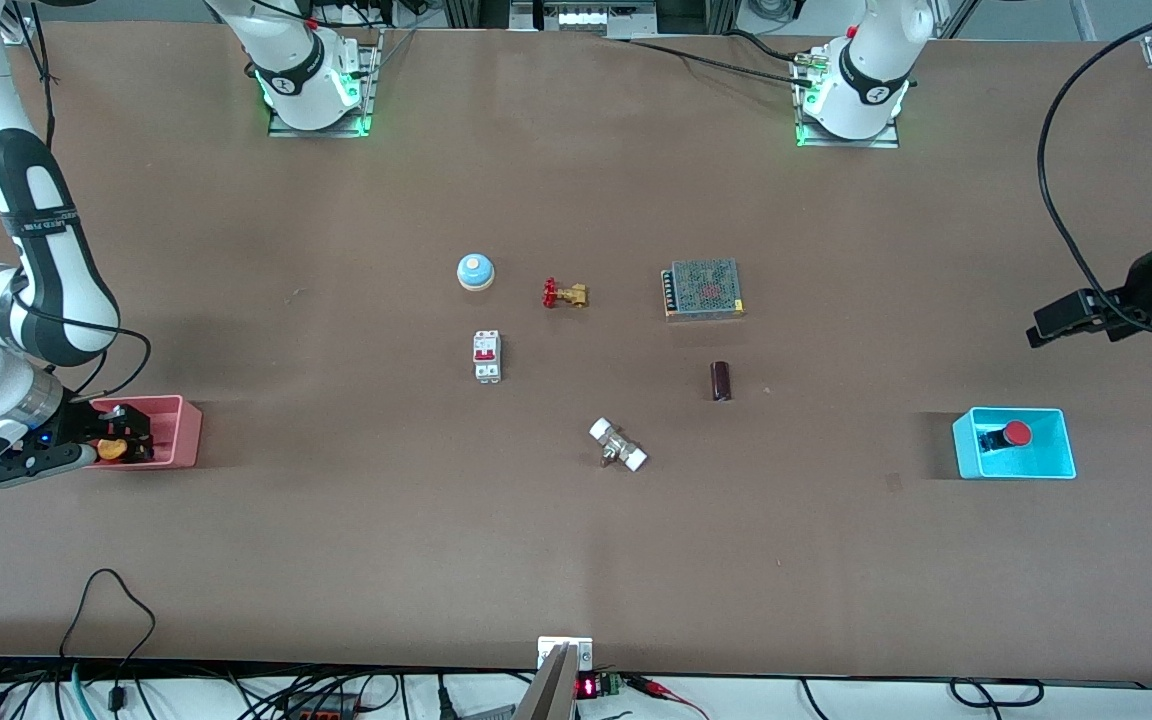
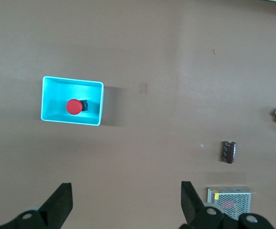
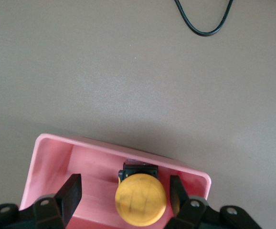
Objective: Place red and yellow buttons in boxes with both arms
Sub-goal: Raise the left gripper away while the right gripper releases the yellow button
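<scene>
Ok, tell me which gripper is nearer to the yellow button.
Right. The right gripper is down in the pink box, jaws open on either side of the yellow button. The left gripper hangs open over bare table near the cyan box, at the left arm's end.

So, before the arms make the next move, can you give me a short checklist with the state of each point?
1. Red button lies inside the cyan box: ok.
2. Left gripper is open, clear of that box: ok.
3. Yellow button is inside the pink box: ok.
4. Right gripper has released it, fingers open on each side: ok.
5. Yellow button rests on the box floor: cannot tell.
</scene>
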`<state>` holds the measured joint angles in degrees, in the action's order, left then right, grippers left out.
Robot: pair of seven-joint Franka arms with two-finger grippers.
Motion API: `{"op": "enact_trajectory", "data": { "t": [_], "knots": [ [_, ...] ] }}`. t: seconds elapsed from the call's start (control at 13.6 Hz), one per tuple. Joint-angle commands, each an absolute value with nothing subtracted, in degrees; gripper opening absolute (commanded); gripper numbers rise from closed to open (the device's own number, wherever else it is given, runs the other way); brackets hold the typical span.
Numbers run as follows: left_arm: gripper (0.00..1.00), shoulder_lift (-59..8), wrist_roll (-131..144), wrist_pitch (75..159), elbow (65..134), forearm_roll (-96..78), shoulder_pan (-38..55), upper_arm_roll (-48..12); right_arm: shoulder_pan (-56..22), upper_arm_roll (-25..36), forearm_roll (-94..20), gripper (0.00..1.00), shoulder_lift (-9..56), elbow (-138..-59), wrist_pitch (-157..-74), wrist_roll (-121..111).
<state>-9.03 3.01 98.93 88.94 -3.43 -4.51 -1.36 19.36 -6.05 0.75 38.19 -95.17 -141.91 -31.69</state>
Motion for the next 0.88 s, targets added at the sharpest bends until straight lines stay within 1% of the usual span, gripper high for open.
{"op": "enact_trajectory", "data": {
  "t": [0.0, 0.15, 0.22, 0.29, 0.44, 0.59, 0.66, 0.73, 0.81],
  "knots": [
    [1.00, -7.6, 3.6, 98.3, 90.4, -3.4, -5.4, -2.6, 19.9, -6.6, 3.0, 0.86, 38.7, -94.7, -142.7, -32.4],
    [1.00, -8.2, 3.7, 98.8, 90.1, -3.0, -5.3, -2.6, 19.9, -6.6, 3.7, 0.86, 37.9, -94.3, -142.6, -32.3],
    [1.00, -8.5, 2.9, 98.6, 89.4, -2.6, -5.3, -2.6, 19.9, -6.6, 3.7, 0.90, 37.1, -94.3, -142.2, -32.2],
    [1.00, -8.5, 2.8, 98.4, 88.8, -2.5, -5.2, -2.7, 19.9, -6.6, 3.7, 0.90, 36.2, -94.3, -141.7, -32.3],
    [1.00, -8.8, 3.6, 98.4, 88.1, -2.4, -4.7, -3.0, 19.9, -6.7, 3.0, 0.90, 34.8, -94.0, -137.9, -32.2],
    [1.00, -8.2, 3.0, 98.1, 88.0, -2.3, -5.1, -2.8, 19.9, -6.8, 2.8, 0.90, 33.6, -94.0, -136.4, -32.1],
    [1.00, -8.2, 3.0, 98.1, 87.7, -2.3, -5.1, -2.8, 19.9, -6.9, 2.7, 0.93, 32.4, -94.0, -134.8, -32.0],
    [1.00, -8.0, 3.0, 97.9, 87.8, -2.3, -5.0, -2.9, 19.6, -7.2, 2.6, 1.00, 30.3, -94.1, -132.2, -31.8],
    [1.00, -8.0, 2.9, 96.7, 87.8, -2.3, -5.0, -2.9, 19.1, -7.4, 2.3, 1.00, 28.0, -94.4, -129.4, -31.0]
  ]
}}
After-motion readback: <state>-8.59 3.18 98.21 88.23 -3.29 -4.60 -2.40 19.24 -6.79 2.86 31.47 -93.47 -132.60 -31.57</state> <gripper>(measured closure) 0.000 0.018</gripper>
